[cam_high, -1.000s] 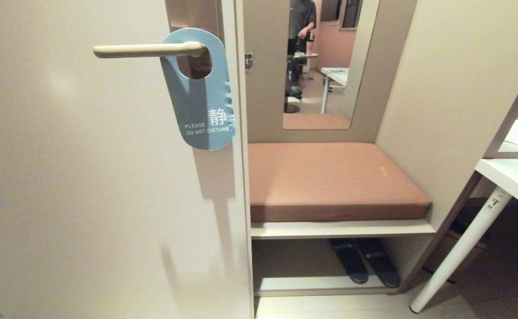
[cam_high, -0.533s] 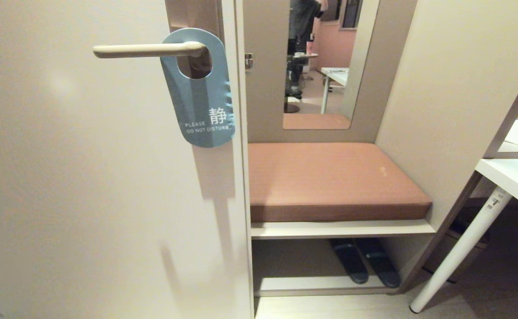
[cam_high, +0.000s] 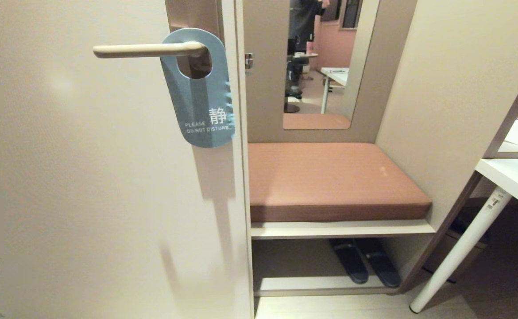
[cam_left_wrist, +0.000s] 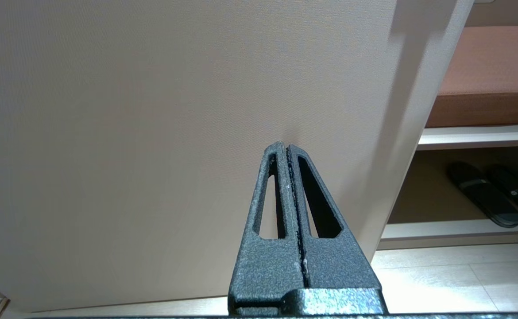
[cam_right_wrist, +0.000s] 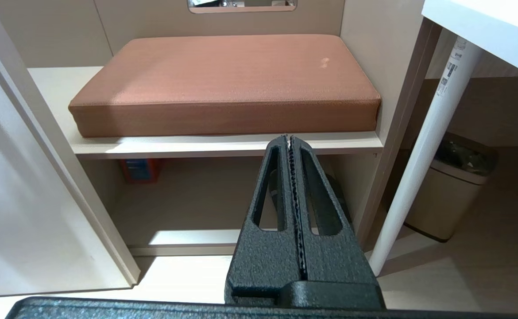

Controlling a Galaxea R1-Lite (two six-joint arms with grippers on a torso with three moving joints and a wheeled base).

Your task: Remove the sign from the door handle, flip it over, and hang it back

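The sign (cam_high: 206, 110) hangs by its oval hole on the door handle (cam_high: 144, 50), blue "DO NOT DISTURB" face outward, at the upper left of the head view. The handle is a cream lever on a brown-grey plate (cam_high: 195, 17) of the beige door (cam_high: 86, 186). Neither arm shows in the head view. My left gripper (cam_left_wrist: 287, 147) is shut and empty, low down in front of the door's bare lower panel. My right gripper (cam_right_wrist: 289, 138) is shut and empty, low down, facing the bench shelf. The sign and handle are out of both wrist views.
Right of the door is a bench niche with a brown cushion (cam_high: 334, 181), a mirror (cam_high: 325, 62) reflecting a person, and dark slippers (cam_high: 365, 261) on the lower shelf. A white table (cam_high: 511, 177) with its leg (cam_high: 458, 252) and a bin (cam_right_wrist: 449, 186) stand at the right.
The sign's lower end has swung very slightly on the handle. The person reflected in the mirror has shifted. Both arms are still.
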